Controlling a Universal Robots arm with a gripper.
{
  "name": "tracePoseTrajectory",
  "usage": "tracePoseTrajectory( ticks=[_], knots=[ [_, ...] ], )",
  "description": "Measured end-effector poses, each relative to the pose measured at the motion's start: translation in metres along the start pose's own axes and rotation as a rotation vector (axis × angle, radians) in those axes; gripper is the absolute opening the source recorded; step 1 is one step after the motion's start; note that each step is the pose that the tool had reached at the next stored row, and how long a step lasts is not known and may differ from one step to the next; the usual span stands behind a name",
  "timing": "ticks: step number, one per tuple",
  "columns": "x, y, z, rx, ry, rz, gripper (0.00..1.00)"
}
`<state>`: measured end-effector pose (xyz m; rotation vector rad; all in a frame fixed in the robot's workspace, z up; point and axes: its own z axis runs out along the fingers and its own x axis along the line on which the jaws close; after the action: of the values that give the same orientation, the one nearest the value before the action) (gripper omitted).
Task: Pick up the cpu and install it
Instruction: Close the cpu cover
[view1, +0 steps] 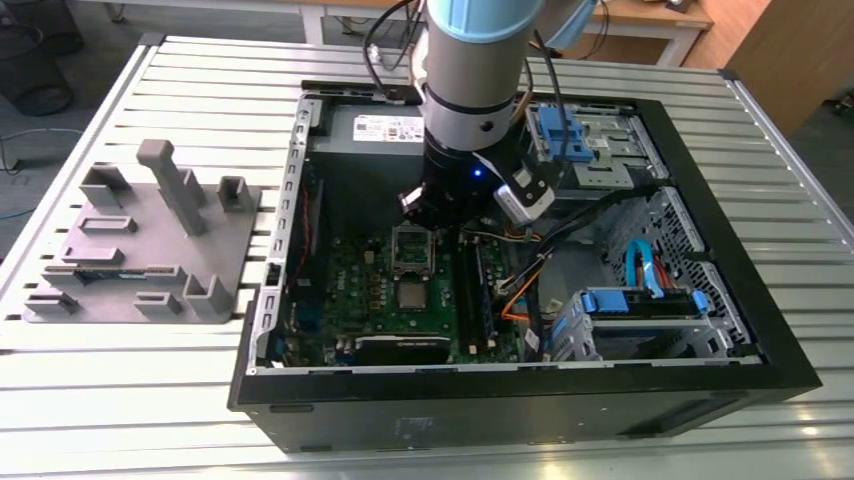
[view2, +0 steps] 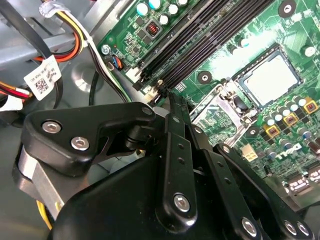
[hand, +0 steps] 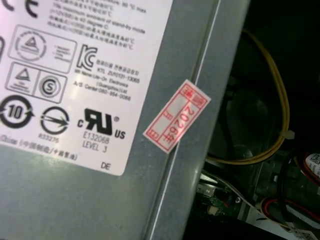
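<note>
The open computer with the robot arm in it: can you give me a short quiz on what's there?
1. True or false: the cpu is round and black.
2. The claw hangs nearest: A the motherboard, B a keyboard, C a screen.
3. What colour is the motherboard?
Key: 1 false, it is square and silvery, lying on the motherboard; 2 A; 3 green.

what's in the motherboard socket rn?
The cpu lies in it, silvery top showing; the metal socket frame stands open beside it. Whatever lies under the cpu is covered.
</note>
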<state>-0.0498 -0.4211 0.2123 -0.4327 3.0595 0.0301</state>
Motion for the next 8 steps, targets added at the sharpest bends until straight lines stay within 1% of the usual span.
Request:
tracePoseTrajectory(
  ticks=[3,8],
  knots=[
    [-0.0001,0.0001,0.0012,-0.0021,0.0004,-0.040,0.11],
    [-0.0006,0.0025,0.0037,-0.0031,0.0005,-0.049,0.11]
  ],
)
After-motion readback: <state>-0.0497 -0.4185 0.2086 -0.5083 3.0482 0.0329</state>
